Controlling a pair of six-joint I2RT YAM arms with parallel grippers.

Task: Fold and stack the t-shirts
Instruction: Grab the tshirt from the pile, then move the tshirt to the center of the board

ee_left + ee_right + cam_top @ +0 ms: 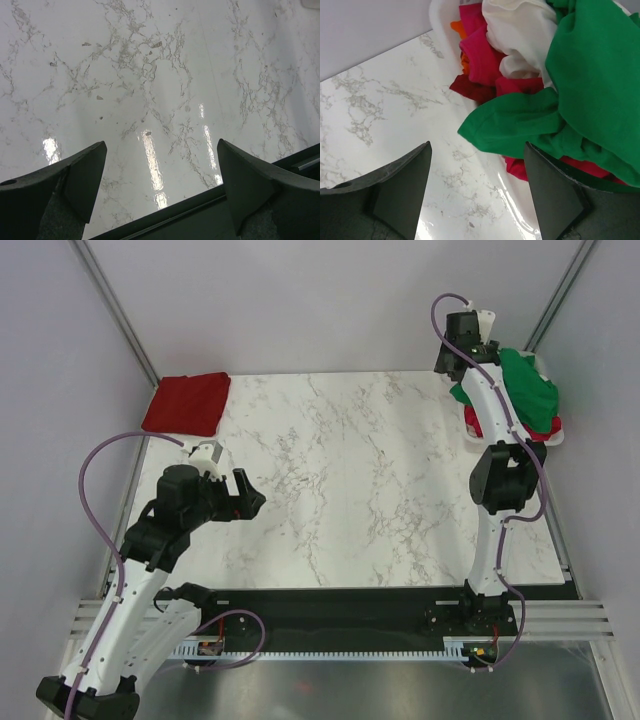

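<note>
A dark red t-shirt (185,403) lies folded at the table's far left corner. A bright green t-shirt (528,390) (585,75) tops the pile in the white basket (556,436) at the far right, and one fold of it hangs over the basket's rim (506,187). Under it lie crimson-pink (480,50), white (520,30) and dark red (470,90) t-shirts. My right gripper (462,358) (477,146) hovers open just outside the basket, its right finger next to the green fold, nothing between the jaws. My left gripper (246,496) (161,144) is open over bare marble near the left front.
The marble table (370,480) ends at a black strip (200,210) along its near edge. Grey walls and metal posts close in the back and sides. A scrap of orange cloth (457,25) shows in the basket.
</note>
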